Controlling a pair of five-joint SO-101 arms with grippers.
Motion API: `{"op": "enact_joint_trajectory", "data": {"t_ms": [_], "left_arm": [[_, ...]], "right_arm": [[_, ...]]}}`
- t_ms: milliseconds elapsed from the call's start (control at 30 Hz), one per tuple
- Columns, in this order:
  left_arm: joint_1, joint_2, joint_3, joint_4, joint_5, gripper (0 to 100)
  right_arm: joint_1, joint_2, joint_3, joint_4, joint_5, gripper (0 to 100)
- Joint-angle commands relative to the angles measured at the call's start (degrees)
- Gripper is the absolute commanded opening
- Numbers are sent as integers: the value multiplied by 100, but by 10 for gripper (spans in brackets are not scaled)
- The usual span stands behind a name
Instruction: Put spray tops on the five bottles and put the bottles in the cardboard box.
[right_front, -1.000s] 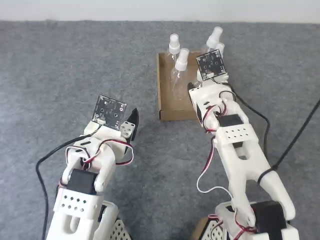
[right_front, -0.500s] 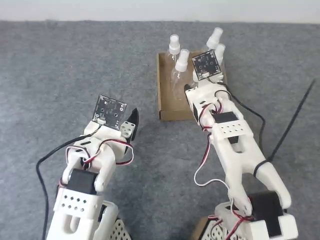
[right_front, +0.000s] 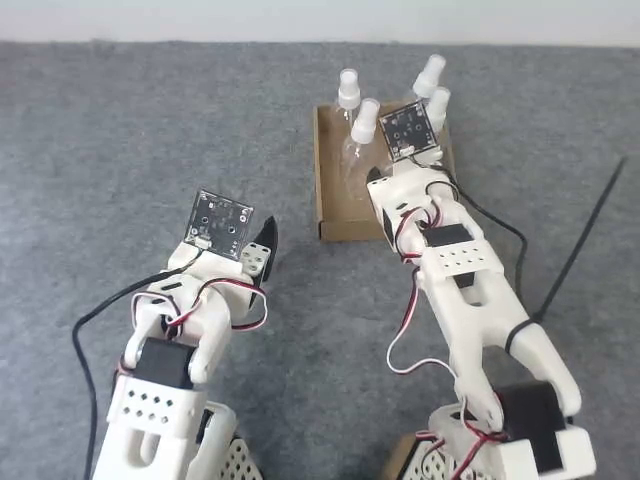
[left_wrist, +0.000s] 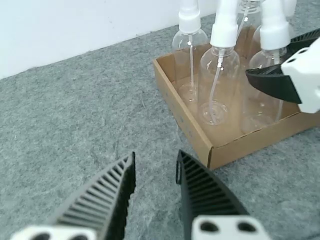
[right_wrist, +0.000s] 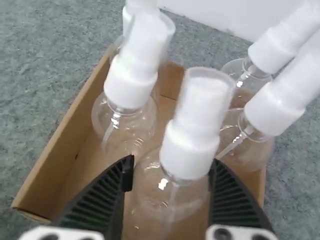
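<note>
The cardboard box (right_front: 320, 170) lies at the far middle of the grey table, with several clear bottles with white spray tops standing in it. My right gripper (right_wrist: 170, 167) hangs over the box, its fingers opening on either side of the middle bottle (right_wrist: 192, 130). Two bottles (right_wrist: 132, 85) stand on one side of it and two (right_wrist: 280, 100) on the other. From the left wrist view, one black finger (left_wrist: 272, 82) of that gripper shows beside a bottle (left_wrist: 216, 75) above the box wall (left_wrist: 240, 145). My left gripper (left_wrist: 155, 172) hovers open over bare carpet, short of the box and holding nothing.
Grey carpet covers the table around the box. A pale wall runs along the far edge (right_front: 200, 25). Black and white cables (right_front: 570, 270) trail beside the right arm. The left arm (right_front: 190, 340) stands near the front left.
The right arm has shifted slightly left over the box, carrying its wrist lower toward the bottles. The left arm has kept still.
</note>
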Motion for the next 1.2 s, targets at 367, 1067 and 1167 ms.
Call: {"op": "enact_joint_trajectory", "data": {"t_ms": [367,1067,1167], "left_arm": [[-26,44,-57,-149,-9,119],[-26,44,-57,-149,-9,119],[-26,44,-57,-149,-9,119]], "right_arm": [[-13,-40,-220,13,132,181],[-13,-40,-229,13,132,272],[-22,-40,-229,13,141,318]]}}
